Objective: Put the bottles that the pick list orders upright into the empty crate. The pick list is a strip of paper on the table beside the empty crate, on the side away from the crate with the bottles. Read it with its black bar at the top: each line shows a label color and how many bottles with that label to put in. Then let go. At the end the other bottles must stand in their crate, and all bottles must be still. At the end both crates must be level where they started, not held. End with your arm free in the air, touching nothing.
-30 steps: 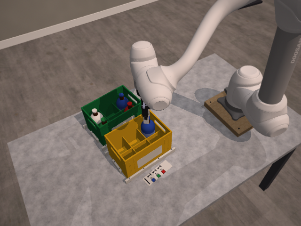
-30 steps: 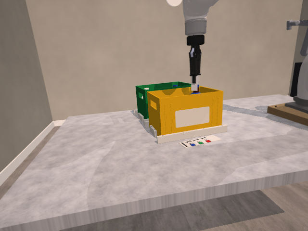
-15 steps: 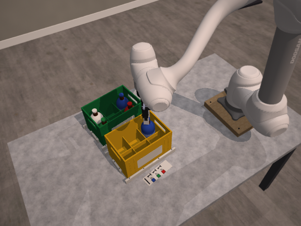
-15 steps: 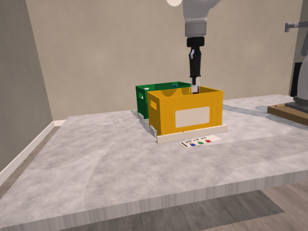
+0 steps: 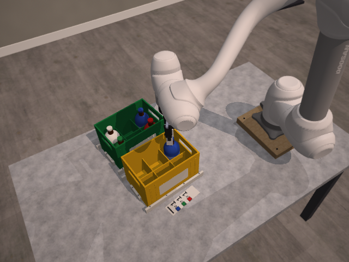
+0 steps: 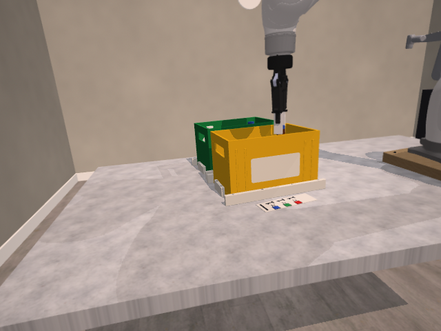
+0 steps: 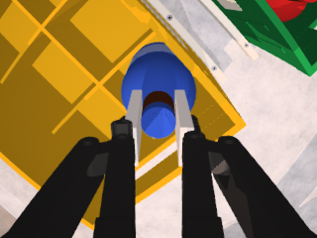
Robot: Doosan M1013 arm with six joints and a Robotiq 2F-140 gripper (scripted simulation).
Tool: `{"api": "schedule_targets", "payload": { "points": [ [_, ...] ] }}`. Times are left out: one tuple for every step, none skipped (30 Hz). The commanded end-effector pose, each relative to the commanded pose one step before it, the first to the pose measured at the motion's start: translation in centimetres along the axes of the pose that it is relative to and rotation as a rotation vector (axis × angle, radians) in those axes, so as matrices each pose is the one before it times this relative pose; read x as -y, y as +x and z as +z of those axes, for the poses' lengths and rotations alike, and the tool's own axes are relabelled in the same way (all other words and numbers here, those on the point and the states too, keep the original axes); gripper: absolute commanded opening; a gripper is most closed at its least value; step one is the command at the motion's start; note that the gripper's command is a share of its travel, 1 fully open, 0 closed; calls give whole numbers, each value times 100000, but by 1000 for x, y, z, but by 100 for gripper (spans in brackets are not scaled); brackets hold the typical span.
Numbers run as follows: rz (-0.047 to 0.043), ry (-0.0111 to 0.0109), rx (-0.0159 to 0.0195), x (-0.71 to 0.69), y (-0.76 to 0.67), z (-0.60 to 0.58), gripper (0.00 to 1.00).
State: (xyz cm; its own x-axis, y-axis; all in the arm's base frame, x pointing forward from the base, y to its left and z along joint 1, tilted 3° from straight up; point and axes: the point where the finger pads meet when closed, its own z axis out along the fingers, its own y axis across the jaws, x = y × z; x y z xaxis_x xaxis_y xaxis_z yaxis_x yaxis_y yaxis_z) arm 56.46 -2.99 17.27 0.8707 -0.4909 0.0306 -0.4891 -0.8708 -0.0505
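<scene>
a blue bottle [image 5: 171, 149] [image 7: 158, 81] stands seemingly upright in the yellow crate's [image 5: 173, 180] [image 6: 274, 160] [image 7: 99, 85] corner compartment, between closed jaws [image 5: 169, 141] [image 6: 279, 131].

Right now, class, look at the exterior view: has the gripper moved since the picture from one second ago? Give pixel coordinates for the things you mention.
Yes, downward: the gripper [image 5: 169, 142] [image 6: 279, 132] [image 7: 158, 105] now sits slightly lower against the near rim of the yellow crate [image 5: 152, 191] [image 6: 238, 171] [image 7: 30, 171].
</scene>
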Motion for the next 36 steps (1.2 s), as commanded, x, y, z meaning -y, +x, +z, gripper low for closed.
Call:
{"api": "schedule_targets", "payload": {
  "points": [
    [-2,21,0,1,-2,124,0],
    [0,0,0,0,0,50,0],
    [0,0,0,0,0,50,0],
    [0,0,0,0,0,50,0],
    [0,0,0,0,0,50,0],
    [0,0,0,0,0,50,0],
    [0,0,0,0,0,50,0],
    [0,0,0,0,0,0,0],
    [0,0,0,0,0,0,0],
    [0,0,0,0,0,50,0],
    [0,0,0,0,0,50,0],
    [0,0,0,0,0,50,0],
    [0,0,0,0,0,50,0],
    [0,0,0,0,0,50,0],
    [0,0,0,0,0,50,0],
    [0,0,0,0,0,50,0],
    [0,0,0,0,0,50,0],
    [0,0,0,0,0,50,0],
    [0,0,0,0,0,50,0],
    [0,0,0,0,0,50,0],
    [0,0,0,0,0,50,0],
    [0,0,0,0,0,50,0],
    [0,0,0,0,0,50,0],
    [0,0,0,0,0,50,0],
    [0,0,0,0,0,0,0],
    [0,0,0,0,0,0,0],
    [0,0,0,0,0,50,0],
    [0,0,0,0,0,50,0],
    [0,0,0,0,0,50,0],
    [0,0,0,0,0,0,0],
    [0,0,0,0,0,0,0],
    [0,0,0,0,0,0,0],
    [0,0,0,0,0,0,0],
    [0,0,0,0,0,0,0],
    [0,0,0,0,0,0,0],
    [0,0,0,0,0,0,0]
  ]
}}
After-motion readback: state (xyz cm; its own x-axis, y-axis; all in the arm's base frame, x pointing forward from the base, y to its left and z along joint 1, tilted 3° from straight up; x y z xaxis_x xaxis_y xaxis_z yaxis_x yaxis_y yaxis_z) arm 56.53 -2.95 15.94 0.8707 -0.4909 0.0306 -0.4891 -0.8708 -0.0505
